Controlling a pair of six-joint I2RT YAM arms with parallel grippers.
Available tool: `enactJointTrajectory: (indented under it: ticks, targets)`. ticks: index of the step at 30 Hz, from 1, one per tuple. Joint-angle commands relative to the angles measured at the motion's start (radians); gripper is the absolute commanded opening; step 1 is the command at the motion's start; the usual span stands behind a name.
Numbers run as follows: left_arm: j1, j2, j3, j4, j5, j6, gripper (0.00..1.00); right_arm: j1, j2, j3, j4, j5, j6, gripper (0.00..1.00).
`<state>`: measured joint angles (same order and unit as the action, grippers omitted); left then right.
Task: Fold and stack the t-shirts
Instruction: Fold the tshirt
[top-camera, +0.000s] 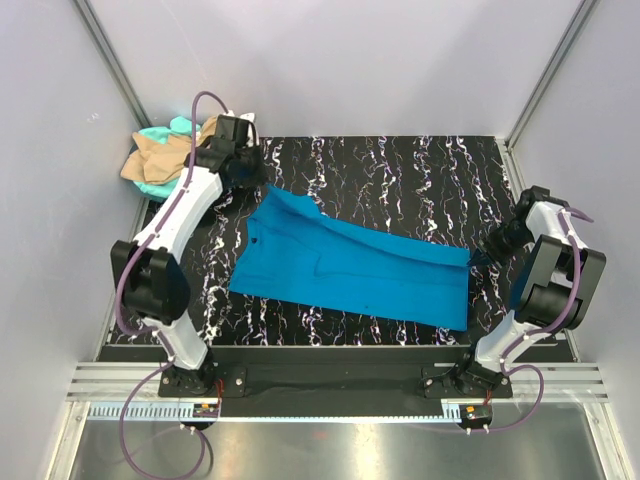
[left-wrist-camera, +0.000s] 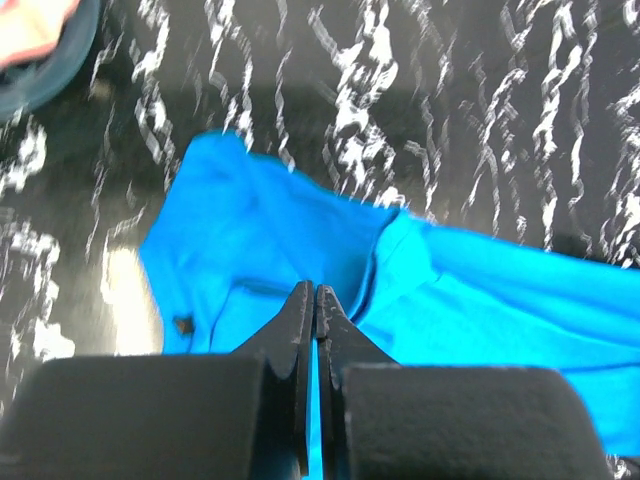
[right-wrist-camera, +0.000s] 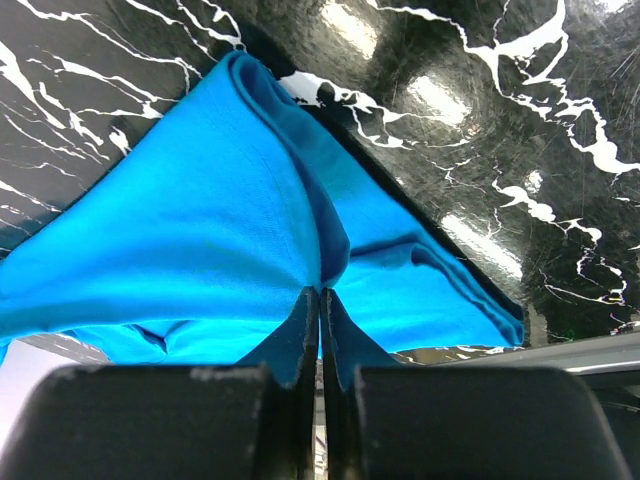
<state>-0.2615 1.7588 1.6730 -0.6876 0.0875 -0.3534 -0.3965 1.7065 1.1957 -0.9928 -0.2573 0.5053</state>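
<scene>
A black worktop (top-camera: 400, 170) veined with white fills the middle of the overhead view, with pale walls on three sides. One blue t-shirt (top-camera: 360, 275) lies spread across it on a slant. Its wider end points to the far left and its narrower end reaches the near right. It lies mostly flat, with a long crease running along its middle.

The left arm (top-camera: 185, 210) stretches from its base at the near left to the far left of the worktop, ending at the far-left tip of the shirt. In the left wrist view, which is blurred, the left jaws are pressed together. Their tips appear over the blue t-shirt (left-wrist-camera: 250, 230) close to a fold. It is not possible to tell whether any cloth is pinched between them.

The right arm (top-camera: 545, 225) bends in from the right edge, and its end meets the far-right corner of the shirt. In the right wrist view, the right jaws are closed on the blue t-shirt (right-wrist-camera: 180, 230). The cloth gathers into a ridge that runs straight into the tips and slopes away on both sides.

At the far left corner, against the wall, two more shirts lie crumpled in a heap. A tan t-shirt (top-camera: 150, 162) is on top and nearer, and a mint t-shirt (top-camera: 182, 127) shows behind and beneath it. The heap is well apart from the blue one, just beside the left arm's far end.
</scene>
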Motion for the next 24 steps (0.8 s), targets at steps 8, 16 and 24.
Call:
enactJointTrajectory:
  ticks: [8,16,24]
  targets:
    - [0.013,-0.211,-0.219,-0.09,-0.062,-0.053,0.0,-0.005,-0.038,-0.059,0.019,-0.002,-0.013,0.01]
    - [0.015,-0.288,-0.325,-0.098,-0.114,-0.07,0.0,-0.005,0.004,-0.079,0.049,0.02,-0.027,0.01]
    - [0.016,-0.318,-0.372,-0.131,-0.149,-0.068,0.0,-0.005,-0.025,-0.107,0.037,0.069,-0.042,0.01]
